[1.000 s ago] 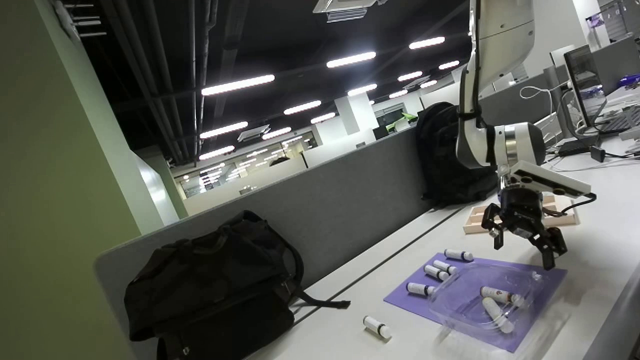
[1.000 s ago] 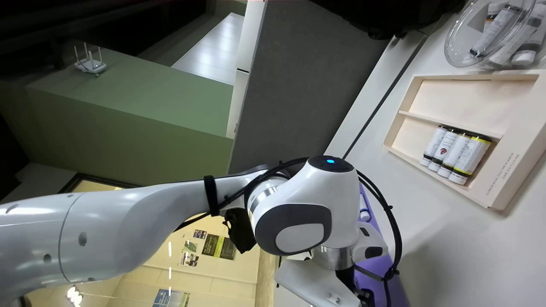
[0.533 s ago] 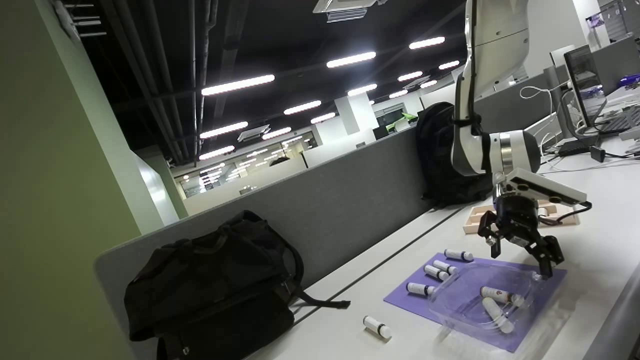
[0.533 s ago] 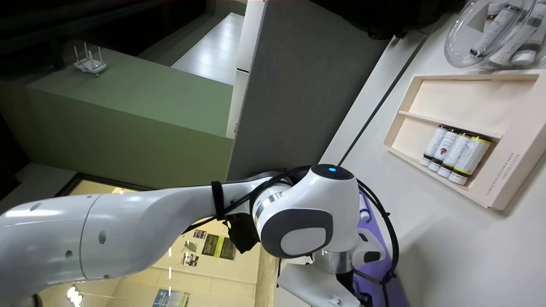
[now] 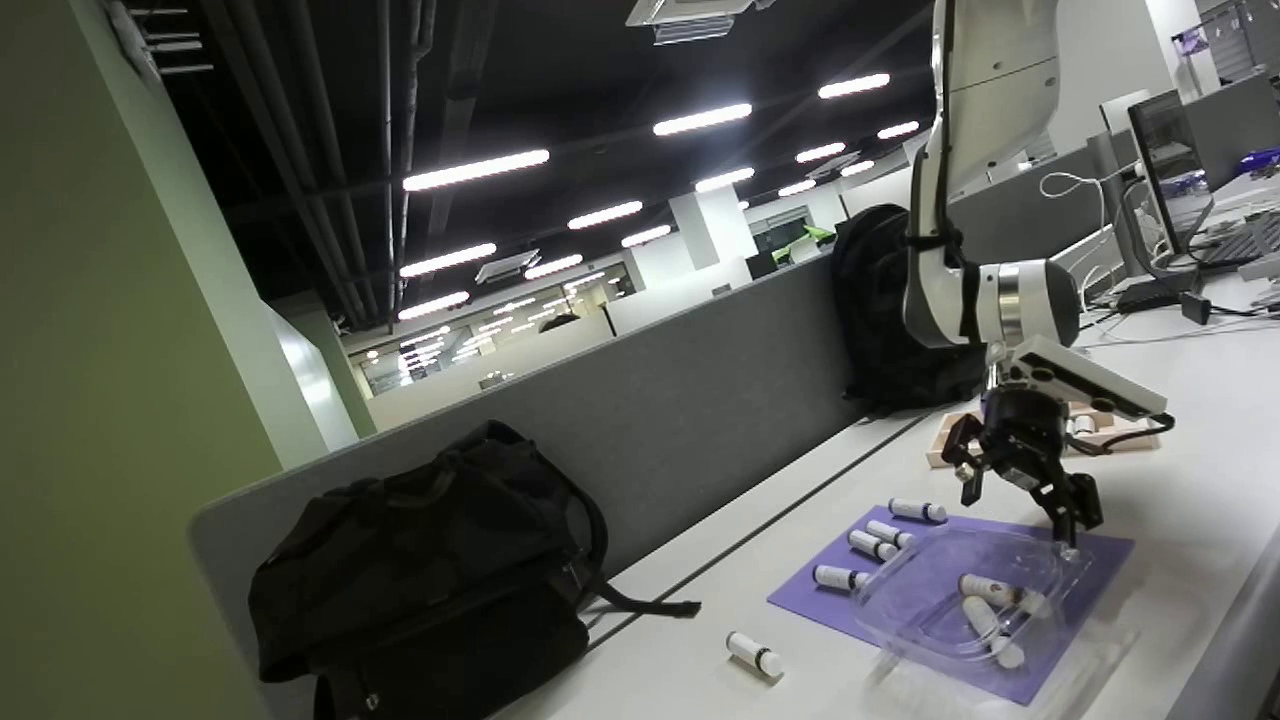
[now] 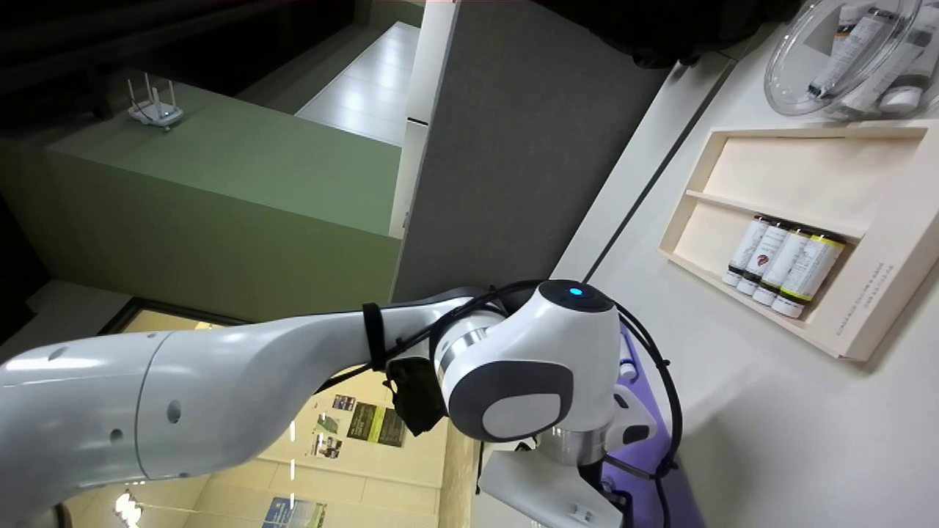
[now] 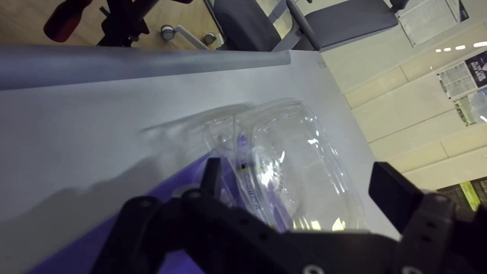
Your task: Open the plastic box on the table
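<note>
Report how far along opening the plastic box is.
Done: the gripper is at the box, jaws open. In hand: probably starting on its edge, one fingertip right by it in an exterior view; contact is unclear. Left: raising the lid, which looks closed in the wrist view.

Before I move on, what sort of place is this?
Most likely an open-plan office: in an exterior view a grey partition panel edges the table and a screen stands farther back; the wrist view shows a wheeled chair.
</note>
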`<state>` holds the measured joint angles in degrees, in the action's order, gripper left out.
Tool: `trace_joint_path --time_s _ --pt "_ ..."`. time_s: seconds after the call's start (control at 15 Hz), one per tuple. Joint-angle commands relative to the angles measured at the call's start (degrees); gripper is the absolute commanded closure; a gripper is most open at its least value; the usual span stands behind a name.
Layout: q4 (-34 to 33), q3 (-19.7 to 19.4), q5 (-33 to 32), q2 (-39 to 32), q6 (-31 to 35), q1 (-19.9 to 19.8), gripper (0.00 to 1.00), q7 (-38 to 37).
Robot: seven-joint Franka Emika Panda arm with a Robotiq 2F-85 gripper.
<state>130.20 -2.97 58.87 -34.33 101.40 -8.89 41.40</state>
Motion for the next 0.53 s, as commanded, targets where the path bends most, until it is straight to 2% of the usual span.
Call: trace_joint_path --time_s 0.0,0.47 --pt "-0.8 -0.1 1.5 0.2 -2.0 -1.0 0.00 0.8" --pt "-1.4 -0.6 3.4 0.4 -4.7 -1.3 0.00 2.3"
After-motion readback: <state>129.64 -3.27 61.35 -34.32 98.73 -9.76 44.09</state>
